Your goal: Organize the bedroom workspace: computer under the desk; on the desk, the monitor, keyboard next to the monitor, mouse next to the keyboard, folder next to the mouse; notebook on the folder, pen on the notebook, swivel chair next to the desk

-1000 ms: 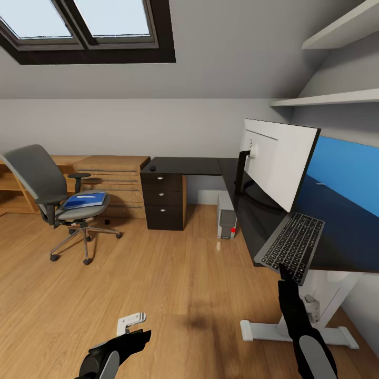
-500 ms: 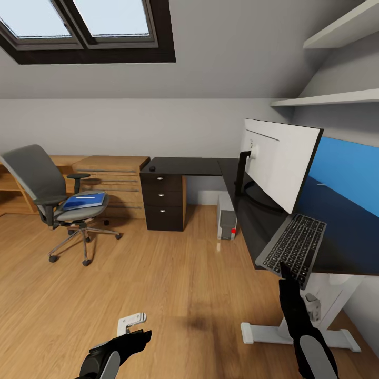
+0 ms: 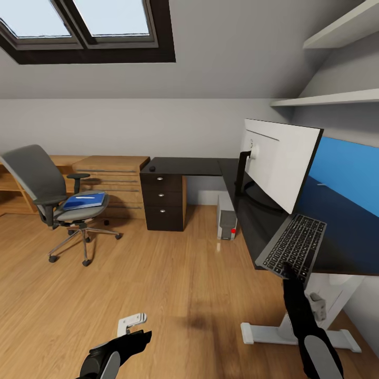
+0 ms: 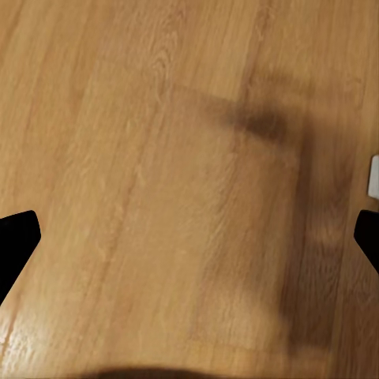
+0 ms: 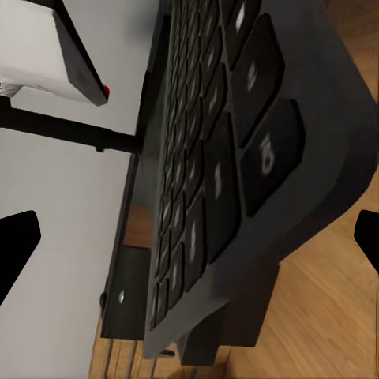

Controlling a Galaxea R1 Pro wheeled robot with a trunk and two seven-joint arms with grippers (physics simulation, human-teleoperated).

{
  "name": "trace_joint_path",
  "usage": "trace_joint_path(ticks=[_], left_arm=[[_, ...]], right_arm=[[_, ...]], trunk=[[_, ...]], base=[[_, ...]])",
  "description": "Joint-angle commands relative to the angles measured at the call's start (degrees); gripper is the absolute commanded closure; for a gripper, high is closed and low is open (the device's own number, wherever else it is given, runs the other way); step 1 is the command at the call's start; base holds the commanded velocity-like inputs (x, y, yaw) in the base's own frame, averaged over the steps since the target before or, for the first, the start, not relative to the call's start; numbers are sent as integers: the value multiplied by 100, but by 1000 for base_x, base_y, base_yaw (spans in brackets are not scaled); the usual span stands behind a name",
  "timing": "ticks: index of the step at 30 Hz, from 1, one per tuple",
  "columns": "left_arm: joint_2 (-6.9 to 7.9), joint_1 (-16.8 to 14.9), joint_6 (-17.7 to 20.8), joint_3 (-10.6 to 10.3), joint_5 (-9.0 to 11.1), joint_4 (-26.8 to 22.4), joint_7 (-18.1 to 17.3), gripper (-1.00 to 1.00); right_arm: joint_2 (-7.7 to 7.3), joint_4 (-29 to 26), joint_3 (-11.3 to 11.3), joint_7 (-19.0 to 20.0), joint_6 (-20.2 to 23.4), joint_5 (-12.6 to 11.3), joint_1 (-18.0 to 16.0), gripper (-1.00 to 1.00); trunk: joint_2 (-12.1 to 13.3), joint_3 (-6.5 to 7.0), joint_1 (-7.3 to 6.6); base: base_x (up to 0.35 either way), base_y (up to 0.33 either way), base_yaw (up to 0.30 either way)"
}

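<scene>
The monitor (image 3: 279, 163) stands on the black desk (image 3: 197, 166), white back toward me. Just in front of it the keyboard (image 3: 295, 245) lies at an angle, jutting over the desk's near edge. My right gripper (image 3: 287, 270) is open at that edge. In the right wrist view the keyboard (image 5: 213, 181) fills the space between the open right gripper (image 5: 189, 237). The computer (image 3: 227, 218) stands under the desk. A small dark mouse (image 3: 152, 169) sits at the desk's far left end. The blue folder (image 3: 84, 200) rests on the swivel chair (image 3: 39, 181). The notebook is out of view. My left gripper (image 3: 138, 337) (image 4: 189, 237) hangs open over the floor.
A black drawer unit (image 3: 163, 202) stands under the desk's left end, with low light-wood shelf units (image 3: 113, 181) beside it. The desk's white foot (image 3: 263, 332) lies on the floor close to my right arm. Wall shelves (image 3: 337, 98) hang above the desk. Wood floor (image 3: 173, 273) stretches ahead.
The whole view has shifted slightly. My right arm has edged a little to the right at the keyboard's near edge. The left arm has not moved.
</scene>
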Motion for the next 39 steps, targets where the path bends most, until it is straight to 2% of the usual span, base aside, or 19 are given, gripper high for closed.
trace_joint_path(ticks=[1,11,31,32,39], left_arm=[[1,-3,17,-5,60,1,51,-100],[1,-3,17,-12,60,26,48,-100],[2,-3,17,-9,63,26,57,-100],[1,-3,17,-10,63,26,57,-100],[4,-3,17,-8,61,28,57,-100]], right_arm=[[-12,-7,0,-15,-20,-52,-2,-100],[-90,-6,-121,-31,-15,-58,-1,-100],[-99,-5,-133,-58,-2,-61,-2,-100],[-99,-5,-133,-60,-3,-61,-1,100],[-99,-6,-138,-67,-6,-61,-3,100]], trunk=[[-3,-6,-1],[-3,-6,-1],[-3,-6,-1],[-3,-6,-1],[-3,-6,-1]], base=[[0,0,0],[4,0,0],[17,0,0],[0,0,0],[0,0,0]])
